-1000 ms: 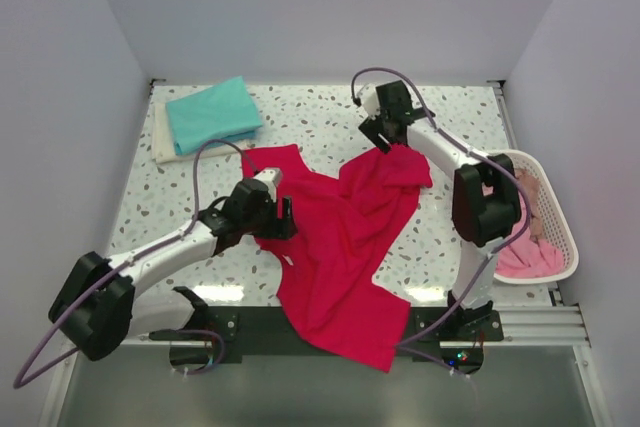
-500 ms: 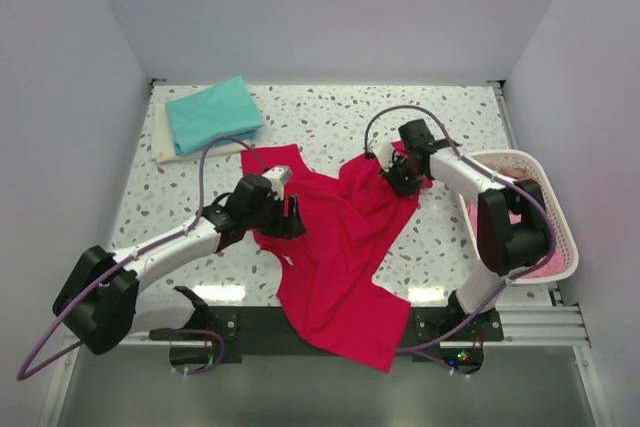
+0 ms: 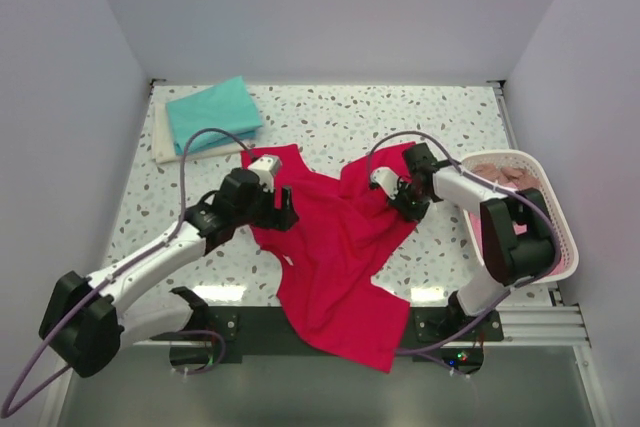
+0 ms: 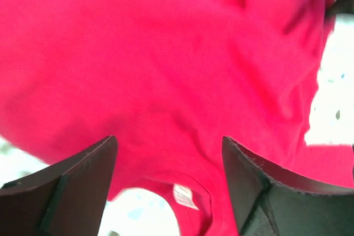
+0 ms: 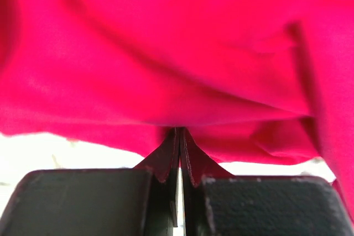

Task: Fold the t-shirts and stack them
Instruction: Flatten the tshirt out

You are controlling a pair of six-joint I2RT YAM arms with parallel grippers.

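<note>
A crimson-red t-shirt (image 3: 340, 247) lies crumpled across the middle of the table, and its lower part hangs over the near edge. My left gripper (image 3: 278, 211) hovers open over the shirt's left side. In the left wrist view the left gripper (image 4: 167, 143) stands above the collar and its white neck label (image 4: 184, 194). My right gripper (image 3: 399, 194) is shut on a fold at the shirt's right side. The right wrist view shows the right gripper (image 5: 178, 132) pinching red cloth at its tips. A folded teal t-shirt (image 3: 213, 112) rests on a cream t-shirt (image 3: 163, 144) at the back left.
A white mesh laundry basket (image 3: 563, 237) stands at the table's right edge with pink t-shirts (image 3: 502, 173) inside. The right arm's elbow (image 3: 518, 232) sits over the basket. Speckled tabletop (image 3: 320, 117) shows behind the red shirt.
The right gripper came down from behind the shirt onto its right side and shut on the cloth. The left gripper rose slightly over the collar, still open.
</note>
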